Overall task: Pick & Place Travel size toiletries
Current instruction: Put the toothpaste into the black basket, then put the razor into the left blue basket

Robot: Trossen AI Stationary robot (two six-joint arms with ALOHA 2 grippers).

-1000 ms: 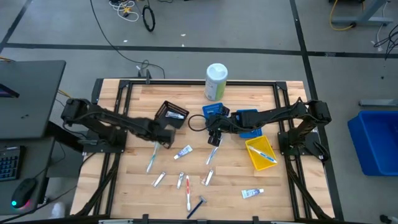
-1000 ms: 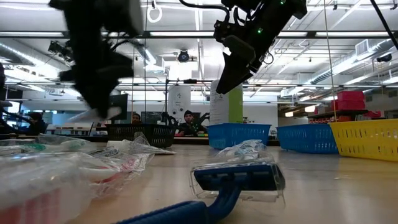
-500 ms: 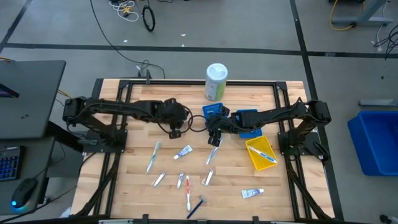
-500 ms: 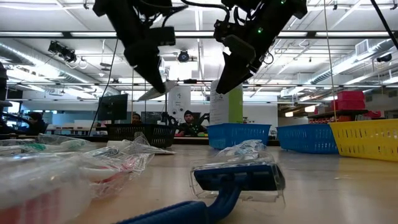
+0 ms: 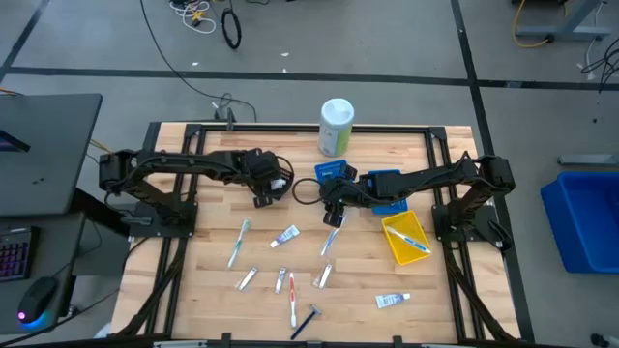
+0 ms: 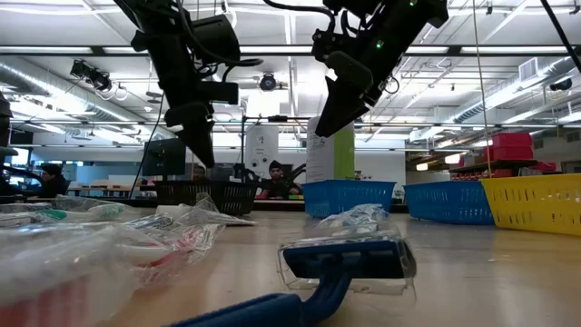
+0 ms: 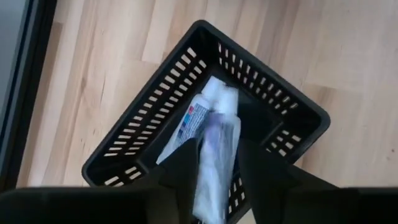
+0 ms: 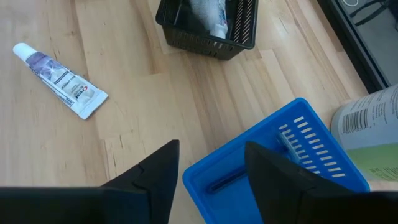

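My left gripper hangs open over the black bin. A white tube shows blurred between its fingers, loose, above another white tube with blue print lying in the bin. My right gripper stands open with nothing between its fingers, above the near edge of a blue bin. More toiletries lie flat on the wood: toothbrushes, tubes, a red toothbrush and a razor.
A tall white-and-green canister stands at the far edge. Two blue bins sit mid-table. A yellow bin with a toothbrush in it lies to the right. The wrapped razor fills the low view's foreground.
My left gripper has gone from the middle of the table toward the far edge, to above the black bin, and has rolled about its own axis. The white tube it carried at its tips has left them and drops toward the bin. My right arm has kept still.
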